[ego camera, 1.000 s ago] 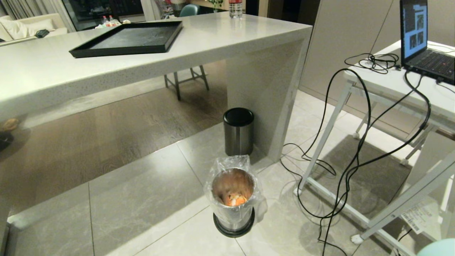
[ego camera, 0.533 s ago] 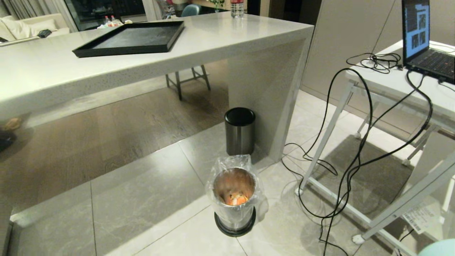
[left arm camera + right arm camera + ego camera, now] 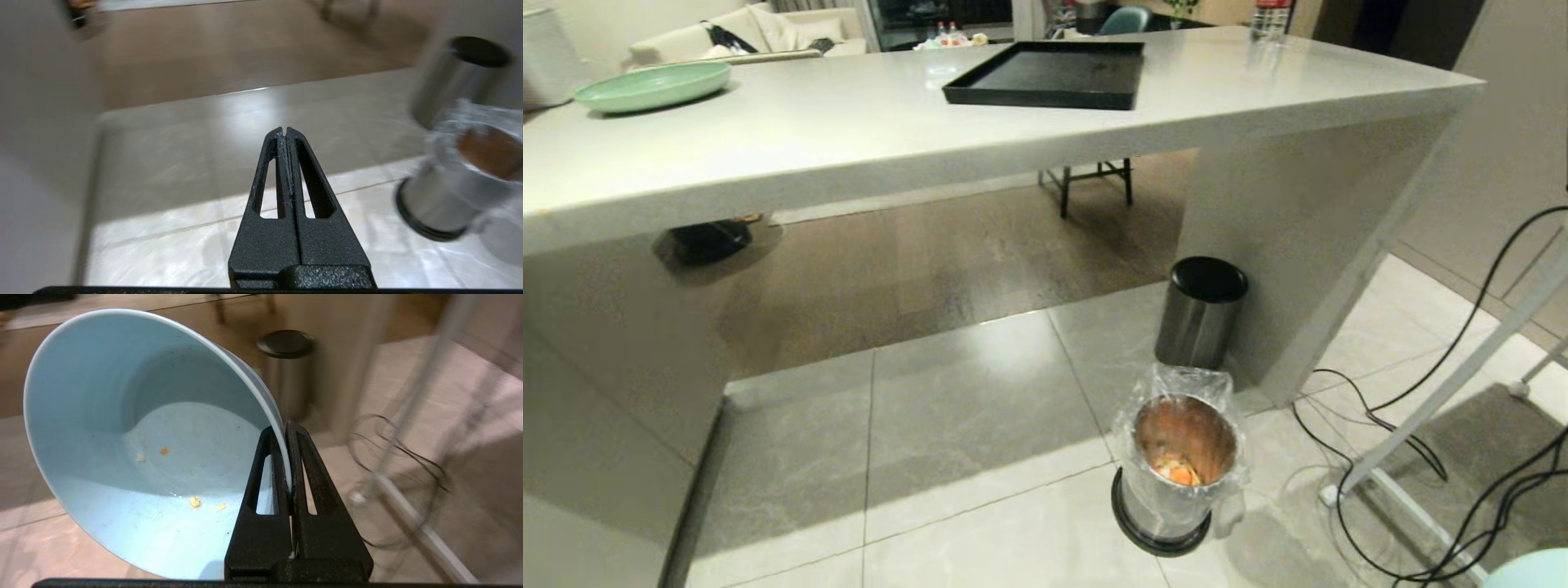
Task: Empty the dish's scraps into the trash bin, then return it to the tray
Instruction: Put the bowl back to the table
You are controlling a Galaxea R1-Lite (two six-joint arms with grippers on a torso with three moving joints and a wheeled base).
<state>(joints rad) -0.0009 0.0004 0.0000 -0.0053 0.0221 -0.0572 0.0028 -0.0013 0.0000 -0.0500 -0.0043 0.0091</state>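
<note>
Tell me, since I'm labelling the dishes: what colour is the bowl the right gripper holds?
Plain pale blue, no pattern; the bowl shows best in the right wrist view.

A: Dish (image 3: pixel 122 428)? Scraps (image 3: pixel 1177 471)?
B: Pale blue, tilted, a few crumbs inside. Orange scraps in bagged bin (image 3: pixel 1181 465), lower right, on the floor.
A: Tray (image 3: pixel 1049 75)?
B: Black, flat, top centre.

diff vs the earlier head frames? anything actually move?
Only the camera: the view swung left, bringing a green plate into sight. The tray, the lidded steel bin and the trash bin holding the scraps kept their places.
</note>
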